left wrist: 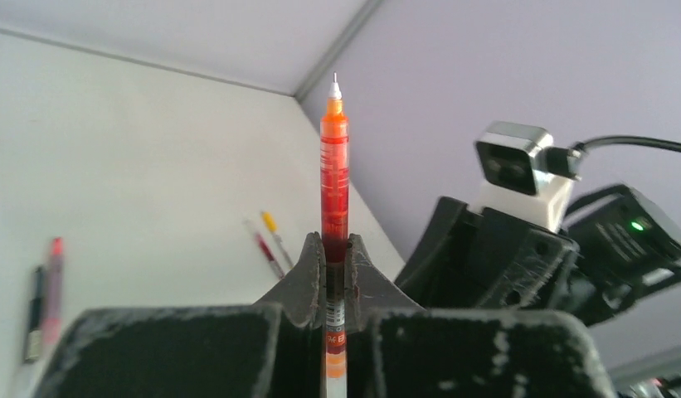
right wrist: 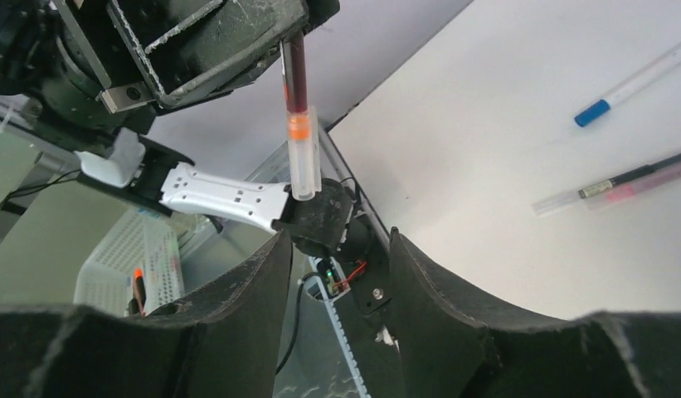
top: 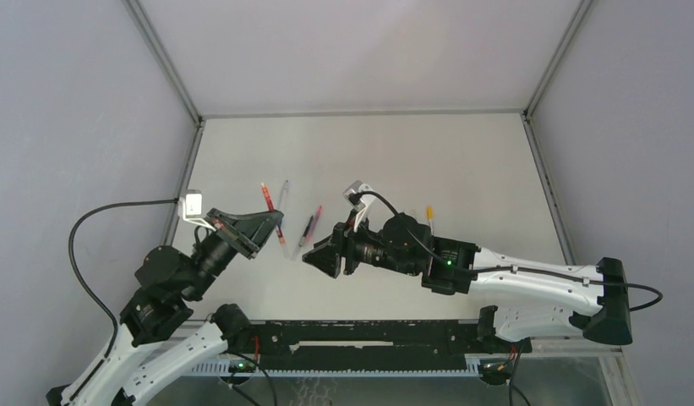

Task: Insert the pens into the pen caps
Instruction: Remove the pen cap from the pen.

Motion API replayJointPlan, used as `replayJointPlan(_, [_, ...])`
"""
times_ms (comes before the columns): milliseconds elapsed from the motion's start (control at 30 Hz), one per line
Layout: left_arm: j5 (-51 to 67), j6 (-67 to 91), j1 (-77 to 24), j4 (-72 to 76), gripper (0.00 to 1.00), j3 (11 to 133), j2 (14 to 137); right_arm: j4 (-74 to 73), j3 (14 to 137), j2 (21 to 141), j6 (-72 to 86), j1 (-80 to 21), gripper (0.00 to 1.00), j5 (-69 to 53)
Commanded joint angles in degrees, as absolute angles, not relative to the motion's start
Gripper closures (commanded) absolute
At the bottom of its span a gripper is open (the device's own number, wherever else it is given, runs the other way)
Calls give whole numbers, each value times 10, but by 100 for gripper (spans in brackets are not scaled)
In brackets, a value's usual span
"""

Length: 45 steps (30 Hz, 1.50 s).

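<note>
My table (top: 461,161) is just plain white, boxed in on three sides by pale grey walls (top: 64,93), with thin metal struts (top: 163,61) running up the back corners. Past the table's edge there's a white slotted plastic basket (right wrist: 104,282) with something small and orange (right wrist: 138,286) in it, can't tell what.

A held pen (left wrist: 334,166) sticks out from between my left jaws, above the tabletop (top: 411,152). Behind those jaws, one pen lies on the table. A close pair (top: 309,225) lies just behind my right jaws. Two pens lie farther right, behind my right arm (top: 529,283).
</note>
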<state>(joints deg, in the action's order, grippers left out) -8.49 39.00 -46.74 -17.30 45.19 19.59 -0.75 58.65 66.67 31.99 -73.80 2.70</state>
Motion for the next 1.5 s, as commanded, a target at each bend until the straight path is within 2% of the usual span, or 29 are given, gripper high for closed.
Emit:
replayJointPlan(0, [-187,372,-472,-261,100,504,228,-6,589,656,321,-738,45,68])
replayJointPlan(267, [-298,388,-492,-330,100,534,263,-42,677,741,295,-737,45,80])
replayJointPlan(633, [-369,387,-495,-359,100,544,273,-49,761,844,298,-727,48,68])
replayJointPlan(1067, [-373,394,-495,-359,100,537,272,-59,845,938,279,-725,51,57])
replayJointPlan(1267, [-375,394,-495,-360,100,534,262,-60,853,948,278,-725,61,48])
replayJointPlan(1467, [-379,392,-495,-363,100,533,261,-69,853,946,279,-727,57,48])
